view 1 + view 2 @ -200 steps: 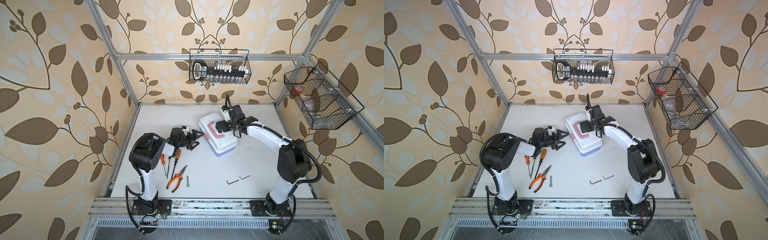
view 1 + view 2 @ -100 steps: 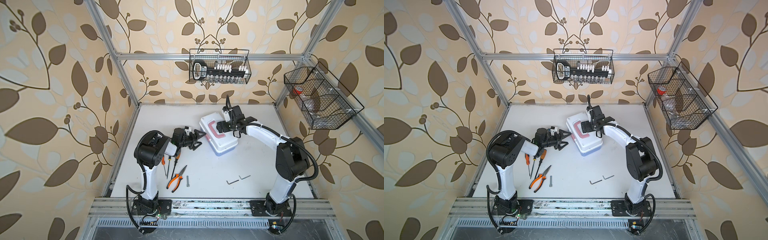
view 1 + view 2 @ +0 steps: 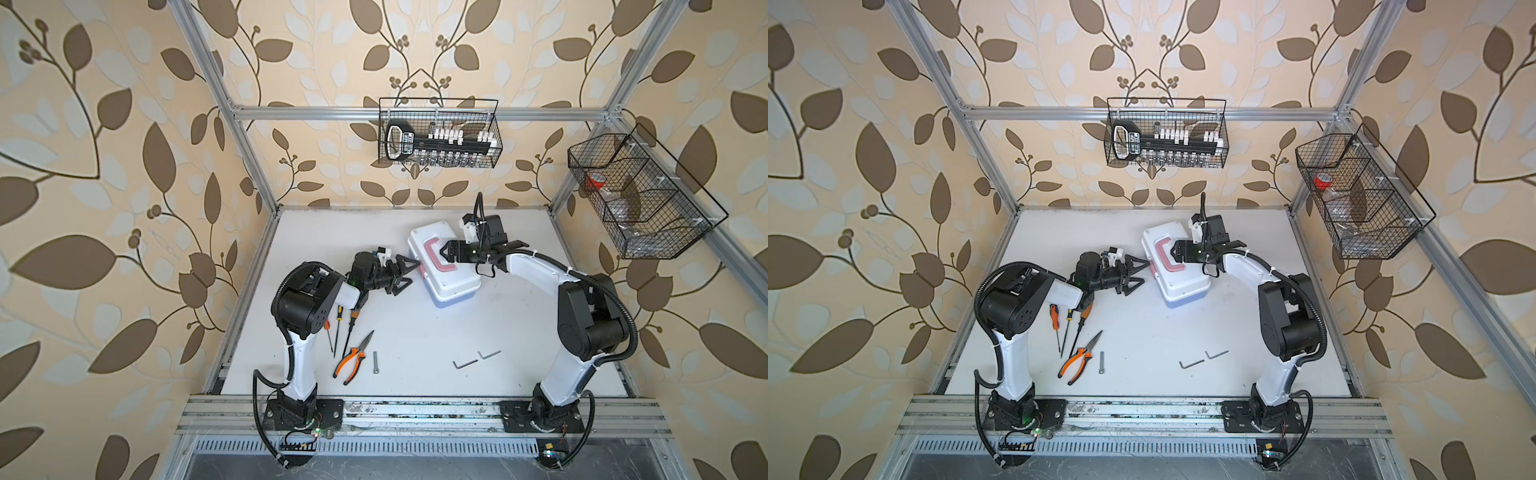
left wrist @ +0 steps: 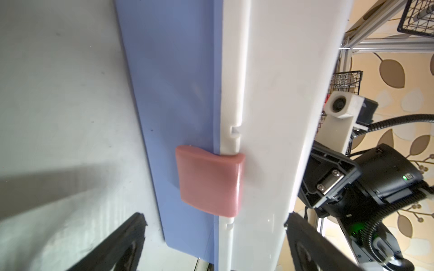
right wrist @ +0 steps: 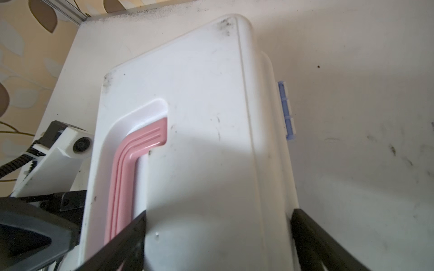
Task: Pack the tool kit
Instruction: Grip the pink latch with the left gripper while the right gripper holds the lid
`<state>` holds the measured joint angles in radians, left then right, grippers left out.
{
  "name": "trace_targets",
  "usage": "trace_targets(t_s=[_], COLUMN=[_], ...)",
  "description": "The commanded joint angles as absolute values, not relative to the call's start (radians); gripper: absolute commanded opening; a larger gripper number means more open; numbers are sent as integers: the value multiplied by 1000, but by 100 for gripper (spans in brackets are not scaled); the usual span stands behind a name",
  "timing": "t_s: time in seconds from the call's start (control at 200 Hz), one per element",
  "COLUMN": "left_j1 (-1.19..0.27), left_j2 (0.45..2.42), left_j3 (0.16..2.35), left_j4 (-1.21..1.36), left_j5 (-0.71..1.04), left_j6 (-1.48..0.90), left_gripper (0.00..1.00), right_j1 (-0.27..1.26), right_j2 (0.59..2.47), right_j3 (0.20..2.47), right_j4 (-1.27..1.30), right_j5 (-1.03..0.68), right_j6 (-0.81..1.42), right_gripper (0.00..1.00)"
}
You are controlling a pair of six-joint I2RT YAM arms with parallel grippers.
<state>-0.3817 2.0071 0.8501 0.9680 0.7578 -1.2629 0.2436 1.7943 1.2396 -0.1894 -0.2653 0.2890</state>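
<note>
The tool kit (image 3: 453,282) (image 3: 1183,286) lies closed on the white table, with its white lid up and its pink handle (image 5: 124,176) flat in the recess. My left gripper (image 3: 409,273) (image 3: 1144,273) (image 4: 213,220) is open and level with the box's front side. The pink latch (image 4: 209,183) and the blue base (image 4: 178,93) lie just ahead between its fingers, untouched. My right gripper (image 3: 446,252) (image 3: 1175,252) (image 5: 218,234) rests on the lid with its jaws wide. One finger sits in the handle recess and the other against the hinge-side edge, pinching the raised lid part.
Orange-handled pliers (image 3: 353,357), screwdrivers (image 3: 338,328) and a bolt (image 3: 375,361) lie at the front left. Two hex keys (image 3: 476,359) lie at the front right. A wire basket (image 3: 438,133) with a socket rail hangs on the back wall. Another basket (image 3: 640,191) hangs on the right.
My left gripper has moved slightly right, still beside the box's latch side. My right gripper has stayed on the lid and its jaws have narrowed slightly.
</note>
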Motion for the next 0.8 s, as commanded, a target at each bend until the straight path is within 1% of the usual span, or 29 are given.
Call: trace_targets(t_s=[0.0, 0.255, 0.345, 0.51, 0.57, 0.665, 0.795], left_j1=[-399, -405, -407, -411, -413, -420, -429], left_j2=[1994, 2004, 2011, 2020, 2023, 2033, 2049], left_j3=[899, 922, 941, 982, 996, 1015, 1023], left_j4=[994, 980, 975, 969, 969, 971, 985], left_j5=[768, 749, 743, 729, 723, 712, 697], left_j6=[-1247, -1241, -1241, -1244, -1244, -1237, -1232], left_gripper=[95, 94, 90, 85, 82, 79, 78], right_j1=[203, 169, 167, 164, 161, 150, 138], right_j2=[1789, 1801, 1811, 1819, 1821, 1822, 1828], right_j3=[1188, 1169, 1167, 1166, 1167, 1167, 1167], right_j4=[-193, -151, -143, -137, -135, -127, -114], right_j5=[-350, -437, -459, -468, -475, -499, -526], right_j6=[340, 377, 384, 387, 389, 398, 410], right_gripper=[90, 87, 86, 85, 85, 85, 85])
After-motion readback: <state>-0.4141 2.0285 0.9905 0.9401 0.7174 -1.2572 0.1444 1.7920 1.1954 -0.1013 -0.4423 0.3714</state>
